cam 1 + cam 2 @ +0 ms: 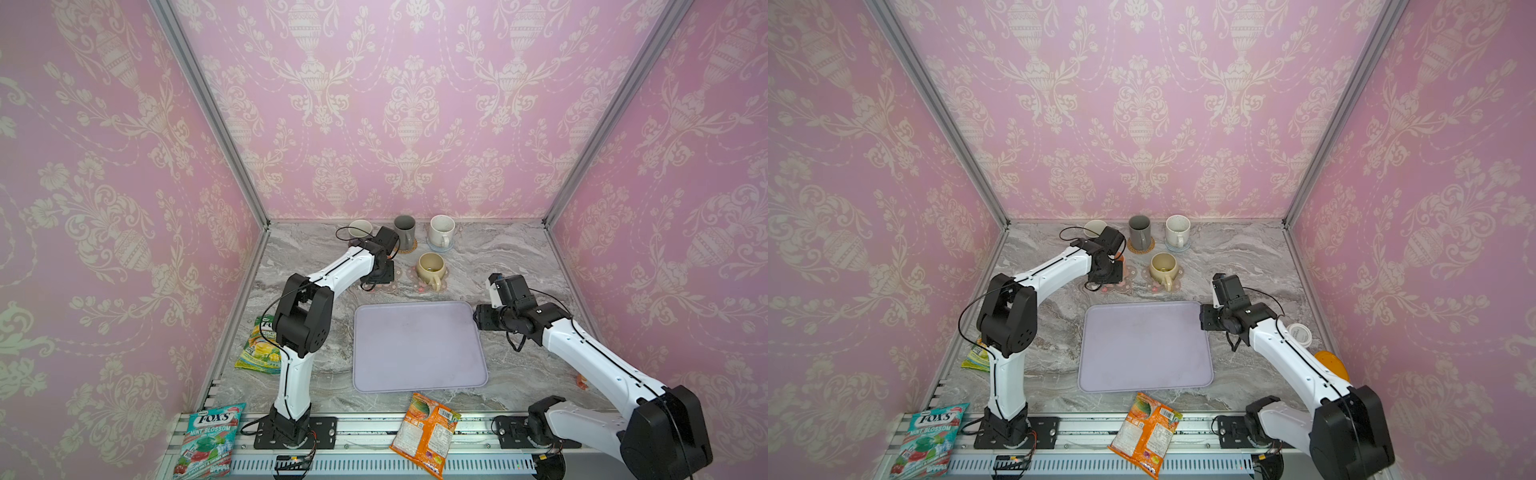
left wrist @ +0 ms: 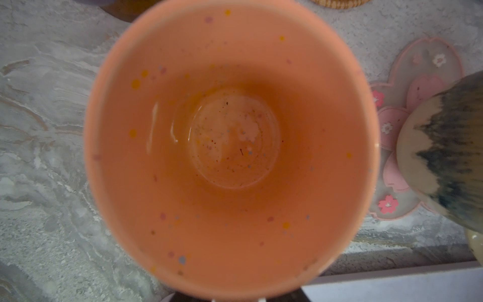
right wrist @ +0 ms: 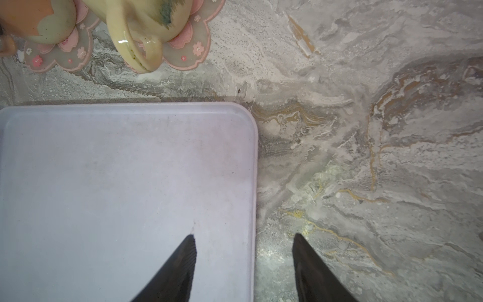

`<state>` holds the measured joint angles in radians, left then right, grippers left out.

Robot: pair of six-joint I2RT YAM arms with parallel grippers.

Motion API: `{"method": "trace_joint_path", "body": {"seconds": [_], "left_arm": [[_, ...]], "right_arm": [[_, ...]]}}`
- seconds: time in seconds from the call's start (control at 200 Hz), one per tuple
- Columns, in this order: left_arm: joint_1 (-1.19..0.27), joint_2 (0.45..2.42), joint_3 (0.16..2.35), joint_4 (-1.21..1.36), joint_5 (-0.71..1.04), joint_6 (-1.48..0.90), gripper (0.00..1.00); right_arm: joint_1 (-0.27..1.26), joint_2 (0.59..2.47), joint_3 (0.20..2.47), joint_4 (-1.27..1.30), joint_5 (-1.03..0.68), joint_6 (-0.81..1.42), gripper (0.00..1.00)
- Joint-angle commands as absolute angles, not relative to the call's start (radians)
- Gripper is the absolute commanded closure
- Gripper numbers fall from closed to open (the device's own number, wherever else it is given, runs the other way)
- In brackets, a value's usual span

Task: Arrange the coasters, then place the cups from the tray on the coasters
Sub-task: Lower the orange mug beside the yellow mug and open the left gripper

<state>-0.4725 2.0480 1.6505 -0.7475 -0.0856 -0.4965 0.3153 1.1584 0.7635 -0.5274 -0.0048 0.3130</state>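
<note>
Peach mug (image 2: 230, 146): presumably rigid, slick, breakable ceramic; grip by rim wall. Left end effector (image 1: 379, 275) state hidden; right end effector (image 3: 244, 235) parted, empty.

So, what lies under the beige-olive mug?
A clear pink-flower coaster; its petals stick out around the beige-olive mug. Its middle is hidden by the mug.

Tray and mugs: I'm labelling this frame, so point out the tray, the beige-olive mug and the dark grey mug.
tray (image 1: 417, 347), in a top view, bare floor.
beige-olive mug (image 1: 431, 267), in a top view, inside.
dark grey mug (image 1: 404, 240), in a top view, outer wall.
</note>
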Motion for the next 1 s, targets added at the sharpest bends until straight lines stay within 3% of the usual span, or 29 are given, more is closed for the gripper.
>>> {"method": "trace_joint_path", "body": {"seconds": [0.0, 0.656, 0.991], "left_arm": [[-0.472, 1.986, 1.622, -0.757, -0.117, -0.507, 0.66], [-0.469, 1.697, 1.318, -0.718, -0.200, -0.430, 0.61], [-0.417, 1.536, 1.131, -0.657, -0.334, -0.392, 0.60]], "right_arm": [[0.310, 1.146, 0.765, -0.519, -0.012, 0.293, 0.39], [0.266, 1.228, 0.845, -0.510, 0.007, 0.243, 0.38], [0.215, 1.249, 0.842, -0.475, 0.023, 0.203, 0.38]]}}
